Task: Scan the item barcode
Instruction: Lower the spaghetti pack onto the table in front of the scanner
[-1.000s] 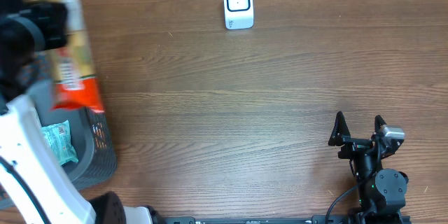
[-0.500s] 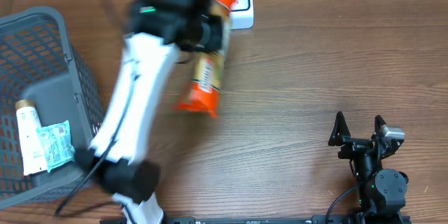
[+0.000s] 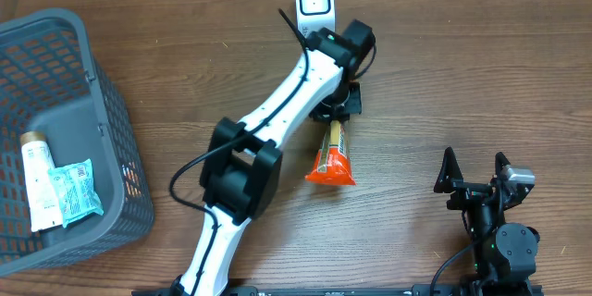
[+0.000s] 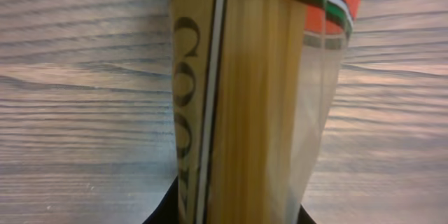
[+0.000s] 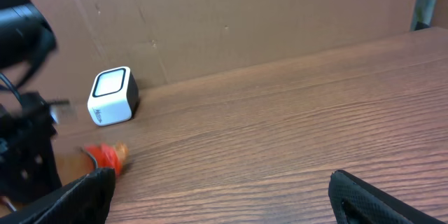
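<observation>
Left fingers [image 3: 351, 102] clamp spaghetti pack [image 4: 259, 98], filling their wrist view; overhead adds scanner [image 3: 314, 5] just beyond; right fingers [image 3: 450, 168] spread, empty

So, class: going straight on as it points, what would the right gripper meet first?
Probably the cardboard wall. The right gripper faces bare table, with the scanner well off to its left; depth is hard to judge.

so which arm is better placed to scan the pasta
Left: the left gripper holds the spaghetti packet close to the scanner; the right gripper sits open and empty at the near edge, far from both.
</observation>
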{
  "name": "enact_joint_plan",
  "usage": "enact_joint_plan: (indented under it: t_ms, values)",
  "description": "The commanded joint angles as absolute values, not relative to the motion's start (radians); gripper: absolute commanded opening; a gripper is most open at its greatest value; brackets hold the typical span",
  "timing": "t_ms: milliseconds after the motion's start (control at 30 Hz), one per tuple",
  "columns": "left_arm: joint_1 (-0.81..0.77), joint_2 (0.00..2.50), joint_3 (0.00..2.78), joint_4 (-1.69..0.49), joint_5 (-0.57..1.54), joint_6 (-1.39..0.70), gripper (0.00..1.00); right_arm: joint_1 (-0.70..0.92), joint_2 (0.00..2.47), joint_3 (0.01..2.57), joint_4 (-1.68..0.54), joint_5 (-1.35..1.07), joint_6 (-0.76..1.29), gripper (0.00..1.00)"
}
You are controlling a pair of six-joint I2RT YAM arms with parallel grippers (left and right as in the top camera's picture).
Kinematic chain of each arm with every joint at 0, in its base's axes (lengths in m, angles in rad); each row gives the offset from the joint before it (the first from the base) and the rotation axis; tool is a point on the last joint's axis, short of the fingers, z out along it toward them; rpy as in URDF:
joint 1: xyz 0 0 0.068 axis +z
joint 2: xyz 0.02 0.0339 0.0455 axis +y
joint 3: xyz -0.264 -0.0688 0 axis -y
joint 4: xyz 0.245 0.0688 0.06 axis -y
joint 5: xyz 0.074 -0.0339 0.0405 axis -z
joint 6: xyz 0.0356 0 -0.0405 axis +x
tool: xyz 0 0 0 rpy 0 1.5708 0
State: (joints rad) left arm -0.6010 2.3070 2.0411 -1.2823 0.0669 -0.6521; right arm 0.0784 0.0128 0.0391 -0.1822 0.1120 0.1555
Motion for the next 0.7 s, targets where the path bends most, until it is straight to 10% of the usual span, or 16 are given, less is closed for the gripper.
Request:
enact_joint_plan:
  t_ms: [0,67,133,200,667]
  values:
    - [-0.598,2.334,2.046,-1.289,0.031,-0.677,0.04,0.078,0.003,0.060,-0.194,0.131,0.150,1.00]
    - [-0.598,2.338,2.036,-1.290,0.025,-0.634,0.18,0.078,0.003,0.060,-0.194,0.131,0.150,1.00]
    - [-0.596,2.338,2.034,-1.304,0.026,-0.597,0.73,0.078,0.003,0.060,-0.194,0.131,0.150,1.00]
    - [-0.591,2.338,2.034,-1.313,0.030,-0.579,0.95,0.078,0.003,0.060,-0.194,0.131,0.150,1.00]
    - [-0.546,2.155,2.173,-1.367,0.074,-0.421,1.00,0.078,0.003,0.060,-0.194,0.131,0.150,1.00]
